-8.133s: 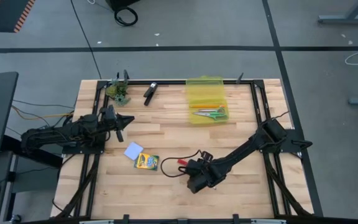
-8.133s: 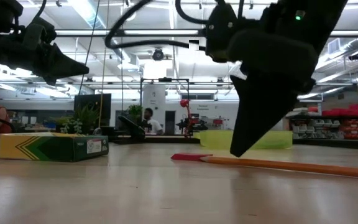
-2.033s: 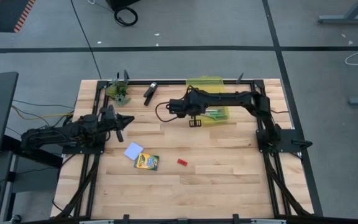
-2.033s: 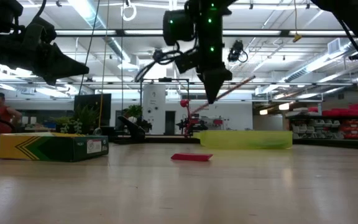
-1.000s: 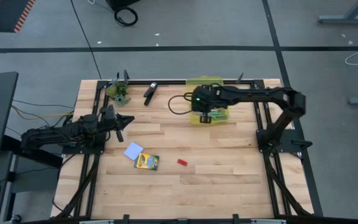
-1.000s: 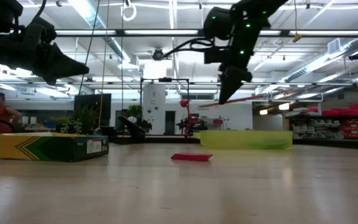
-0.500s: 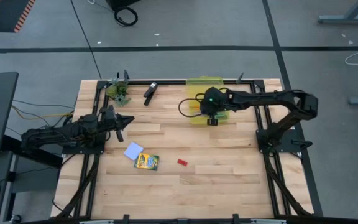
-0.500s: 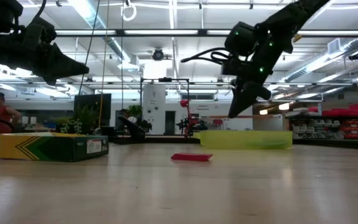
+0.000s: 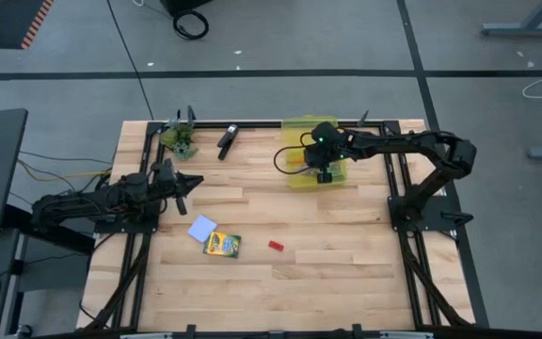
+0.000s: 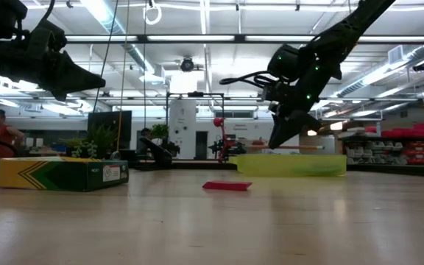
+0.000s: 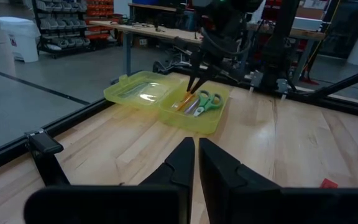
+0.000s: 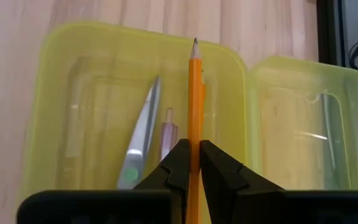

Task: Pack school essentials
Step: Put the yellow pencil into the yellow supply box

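Well left of the yellow pencil case (image 9: 313,151), the left gripper (image 9: 183,185) waited pinched shut, empty. Over the case, the right gripper (image 12: 189,163) clamped an orange pencil (image 12: 194,112) above the scissors (image 11: 207,101). Released tilted, the pencil might catch the rim and roll out.

the pencil (image 12: 195,112) runs off the picture's edge; the scissors (image 12: 138,140) handles are hidden by the jaws.
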### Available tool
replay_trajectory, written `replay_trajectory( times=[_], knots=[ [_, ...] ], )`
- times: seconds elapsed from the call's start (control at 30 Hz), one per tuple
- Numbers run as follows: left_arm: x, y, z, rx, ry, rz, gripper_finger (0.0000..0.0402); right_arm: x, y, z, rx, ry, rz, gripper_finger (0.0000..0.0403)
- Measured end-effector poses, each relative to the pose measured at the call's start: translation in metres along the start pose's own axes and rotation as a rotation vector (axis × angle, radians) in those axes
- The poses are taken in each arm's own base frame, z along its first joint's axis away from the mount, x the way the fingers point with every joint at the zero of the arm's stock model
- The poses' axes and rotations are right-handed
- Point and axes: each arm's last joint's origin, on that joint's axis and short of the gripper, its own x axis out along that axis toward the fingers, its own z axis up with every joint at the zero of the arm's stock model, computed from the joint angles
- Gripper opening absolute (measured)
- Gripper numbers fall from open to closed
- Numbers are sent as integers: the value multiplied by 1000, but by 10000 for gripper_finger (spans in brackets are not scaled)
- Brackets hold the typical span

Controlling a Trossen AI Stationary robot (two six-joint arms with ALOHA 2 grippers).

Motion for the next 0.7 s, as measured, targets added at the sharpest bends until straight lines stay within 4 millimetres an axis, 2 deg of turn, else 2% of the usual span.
replay_trajectory(
  times=[0.23,0.47,0.7],
  knots=[
    [0,0,0,0,0,0,26,3,-9,-9,31,-19,36,41],
    [0,0,0,0,0,0,35,13,-13,-12,-12,-45,56,41],
    [0,0,0,0,0,0,31,13,-17,-15,-31,-44,46,41]
  ],
)
